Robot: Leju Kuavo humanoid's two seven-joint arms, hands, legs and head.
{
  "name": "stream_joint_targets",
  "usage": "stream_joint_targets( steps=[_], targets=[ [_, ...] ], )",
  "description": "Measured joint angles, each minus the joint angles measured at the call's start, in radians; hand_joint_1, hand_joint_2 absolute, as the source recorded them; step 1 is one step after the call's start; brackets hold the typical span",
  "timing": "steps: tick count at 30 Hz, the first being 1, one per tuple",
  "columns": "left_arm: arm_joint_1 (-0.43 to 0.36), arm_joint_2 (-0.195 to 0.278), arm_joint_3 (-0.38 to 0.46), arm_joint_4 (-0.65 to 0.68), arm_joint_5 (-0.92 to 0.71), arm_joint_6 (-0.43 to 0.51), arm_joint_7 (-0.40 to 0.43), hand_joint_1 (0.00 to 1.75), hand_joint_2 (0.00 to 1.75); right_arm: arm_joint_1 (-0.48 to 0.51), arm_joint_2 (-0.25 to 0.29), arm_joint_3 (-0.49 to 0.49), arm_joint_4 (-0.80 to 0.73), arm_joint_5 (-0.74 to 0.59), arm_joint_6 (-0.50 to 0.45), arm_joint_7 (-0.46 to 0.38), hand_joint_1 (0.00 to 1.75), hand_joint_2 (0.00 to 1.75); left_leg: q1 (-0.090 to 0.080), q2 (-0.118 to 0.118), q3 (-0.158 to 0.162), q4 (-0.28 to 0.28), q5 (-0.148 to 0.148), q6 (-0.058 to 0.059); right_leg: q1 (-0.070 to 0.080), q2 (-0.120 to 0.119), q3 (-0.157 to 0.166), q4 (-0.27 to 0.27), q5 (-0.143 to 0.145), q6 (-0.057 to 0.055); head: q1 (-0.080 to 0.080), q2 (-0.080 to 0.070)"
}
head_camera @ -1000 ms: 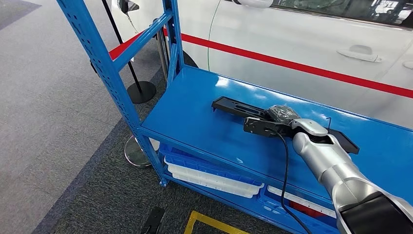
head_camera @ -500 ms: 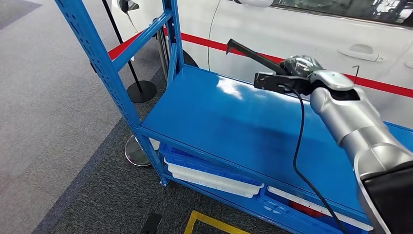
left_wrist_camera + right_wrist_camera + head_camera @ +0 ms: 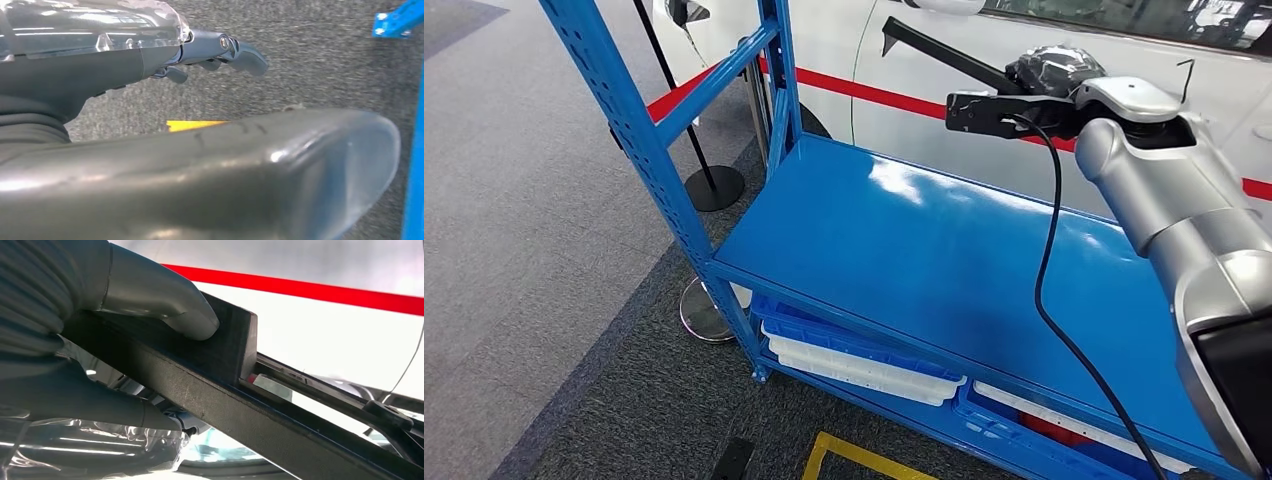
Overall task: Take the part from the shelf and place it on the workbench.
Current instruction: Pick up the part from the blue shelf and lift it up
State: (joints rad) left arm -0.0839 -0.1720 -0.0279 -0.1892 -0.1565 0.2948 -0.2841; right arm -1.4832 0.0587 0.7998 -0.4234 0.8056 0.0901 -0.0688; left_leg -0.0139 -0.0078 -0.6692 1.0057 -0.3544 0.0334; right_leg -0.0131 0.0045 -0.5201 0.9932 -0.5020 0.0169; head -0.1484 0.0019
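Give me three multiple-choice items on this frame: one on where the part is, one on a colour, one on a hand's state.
1. Where is the long black part?
A. flat on the top shelf
B. held up in the air above the shelf
C. on the floor
2. What colour is the shelf?
A. blue
B. yellow
C. green
3. What is the right hand doing?
A. hanging free with nothing in it
B. pressing flat on the shelf
C. gripping the part

Key: 1 B, the part is clear of the shelf surface, in front of the white car; 2 A, frame and deck are blue; 3 C, the right wrist view shows the thumb on the part.
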Motion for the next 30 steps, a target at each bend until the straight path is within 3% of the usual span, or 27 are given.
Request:
stream_joint_targets(
  steps=[23, 30],
  targets=[
    [-0.003, 0.003, 0.018, 0.000, 0.013, -0.046, -0.015, 0.00, 0.00, 0.070, 0.000, 0.049, 0.000, 0.017, -0.026, -0.018, 1.75, 1.75, -0.001, 0.000, -0.001, 0.002, -0.001, 0.000, -0.003, 0.000, 0.000, -0.001, 0.000, 0.001, 0.000, 0.000],
    [-0.006, 0.005, 0.017, 0.000, -0.007, -0.060, -0.024, 0.00, 0.00, 0.071, -0.007, 0.057, 0.000, 0.018, -0.043, -0.005, 1.75, 1.75, -0.006, 0.000, -0.003, 0.008, -0.009, 0.012, -0.008, 0.000, 0.002, -0.004, -0.003, 0.012, 0.000, 0.000]
  ],
)
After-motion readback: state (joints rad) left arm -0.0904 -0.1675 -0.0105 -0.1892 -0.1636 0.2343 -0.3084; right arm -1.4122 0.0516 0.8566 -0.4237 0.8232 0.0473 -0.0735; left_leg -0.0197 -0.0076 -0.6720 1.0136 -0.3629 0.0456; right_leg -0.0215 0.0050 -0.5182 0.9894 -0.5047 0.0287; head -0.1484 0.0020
